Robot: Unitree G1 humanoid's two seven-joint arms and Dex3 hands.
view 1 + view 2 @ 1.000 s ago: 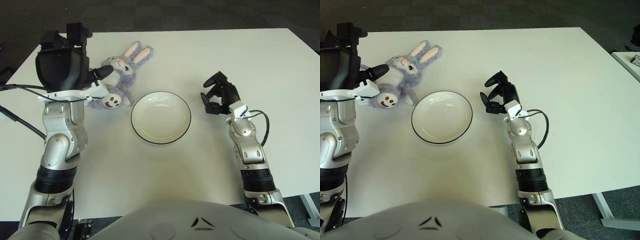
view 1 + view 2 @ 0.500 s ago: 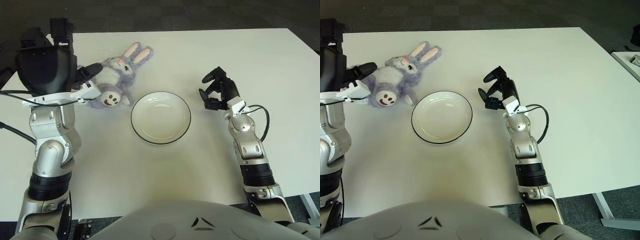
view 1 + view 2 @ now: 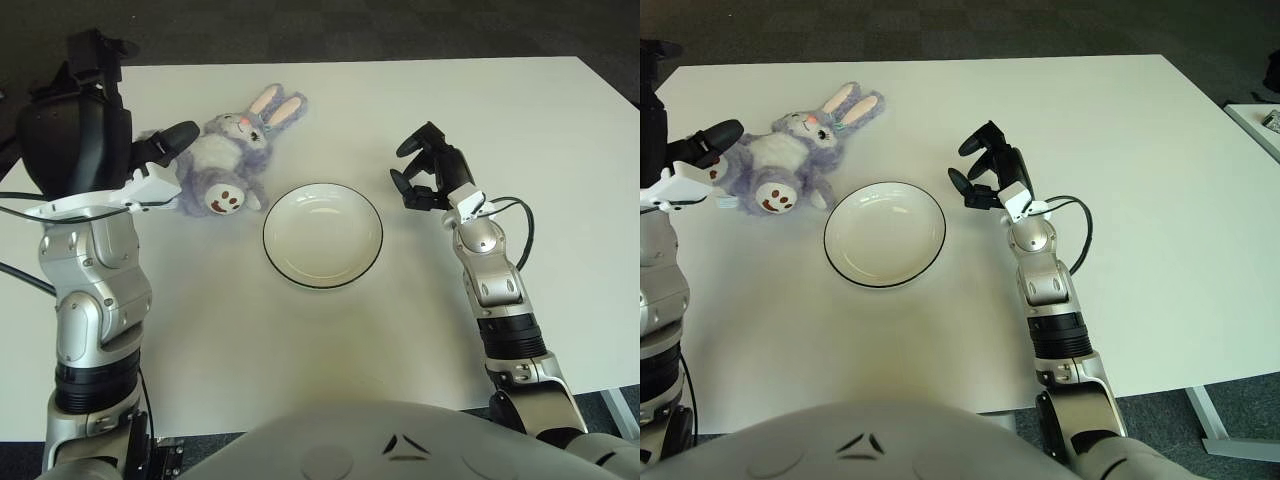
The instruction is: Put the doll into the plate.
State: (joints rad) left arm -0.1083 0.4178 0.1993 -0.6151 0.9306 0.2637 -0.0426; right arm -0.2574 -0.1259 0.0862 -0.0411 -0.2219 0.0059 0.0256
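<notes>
A soft lilac plush rabbit doll with pink-lined ears [image 3: 232, 155] is seen lying on the white counter [image 3: 520, 130], just beside the far-left rim of the round white plate with a thin dark edge [image 3: 322, 235], which holds nothing. The task is therefore judged barely begun: the doll is not yet lifted or placed. The left robot hand [image 3: 160, 165] is raised in the air by the doll's left side, not touching it. The right robot hand [image 3: 428, 175] is shown right of the plate, fingers curled, holding nothing.
</notes>
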